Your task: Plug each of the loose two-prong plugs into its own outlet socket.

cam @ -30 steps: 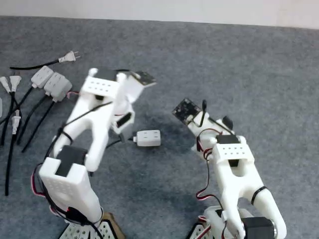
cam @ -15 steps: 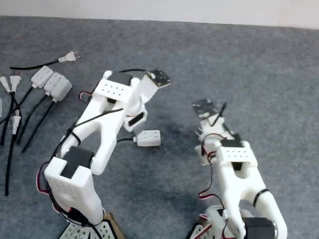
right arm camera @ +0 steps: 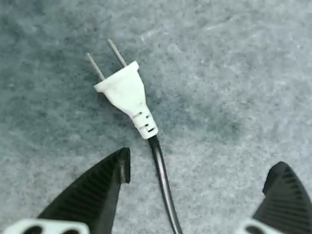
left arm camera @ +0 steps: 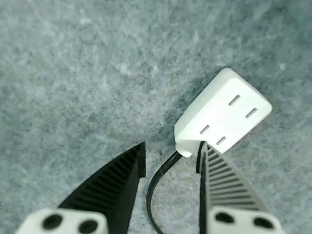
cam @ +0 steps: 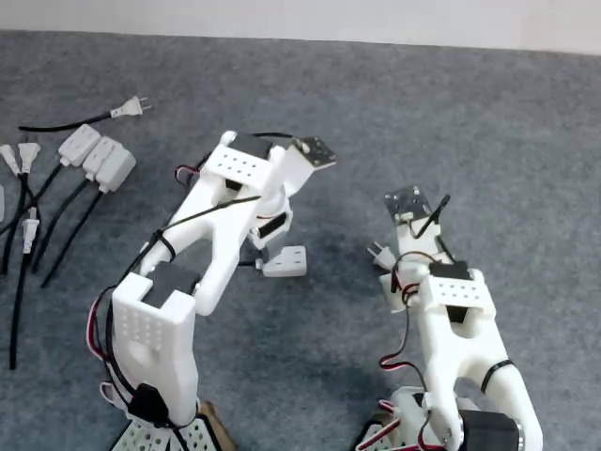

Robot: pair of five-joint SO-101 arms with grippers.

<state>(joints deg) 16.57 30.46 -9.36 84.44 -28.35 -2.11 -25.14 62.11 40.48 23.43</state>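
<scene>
On the grey tabletop [cam: 470, 113], a white two-prong plug [right arm camera: 124, 95] with metal prongs lies below the wide-open right hand [right arm camera: 195, 165]. Left of it, the narrowly open left hand [left arm camera: 170, 148] flanks the black cord [left arm camera: 158, 187] of a white four-slot socket [left arm camera: 222, 114].

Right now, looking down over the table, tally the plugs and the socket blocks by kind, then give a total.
Plugs: 5
Socket blocks: 5
Total: 10
</scene>
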